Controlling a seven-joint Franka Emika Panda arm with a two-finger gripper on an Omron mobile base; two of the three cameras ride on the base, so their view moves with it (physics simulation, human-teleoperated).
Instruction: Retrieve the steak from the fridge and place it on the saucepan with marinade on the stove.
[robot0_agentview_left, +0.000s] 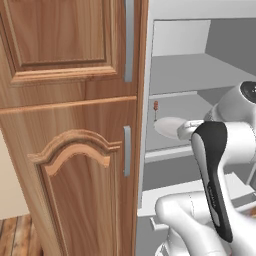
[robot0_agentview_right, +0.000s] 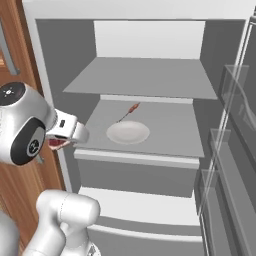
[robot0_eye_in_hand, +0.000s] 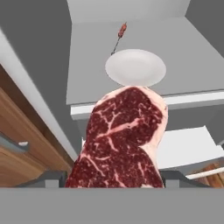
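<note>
Steak (robot0_eye_in_hand: 122, 140) stands clamped in the hand (robot0_eye_in_hand: 114, 180), rising between the two dark fingertips (robot0_eye_in_hand: 50, 178) in the hand view, its marbled red face turned to the camera and held in the air in front of the open fridge (robot0_agentview_right: 145, 75), clear of the shelves. That close view gives the grip plainly: the fingertips press the slab from either side.

From the right base view only a sliver of red meat (robot0_agentview_right: 56, 143) peeks out beneath the white wrist, at the left edge of the fridge opening; the hand (robot0_agentview_right: 60, 142) itself is in view at the end of the arm. In the left base view the arm's dark-striped link blocks the wrist, and the meat cannot be made out.

A round white plate (robot0_agentview_right: 128, 132) lies bare on the middle shelf (robot0_agentview_right: 170, 140), with a thin red-tipped stick (robot0_agentview_right: 129, 111) just behind it; the hand view shows the two apart (robot0_eye_in_hand: 135, 66) (robot0_eye_in_hand: 119, 36). The left base view catches the plate (robot0_agentview_left: 167, 126) partly behind the arm and the stick (robot0_agentview_left: 155, 109) near the fridge's left wall.

A wooden cabinet (robot0_agentview_left: 70, 125) with an arched panel stands beside the fridge on the left. The right base view also shows the clear bins of the open fridge door (robot0_agentview_right: 232, 150) at the right.
</note>
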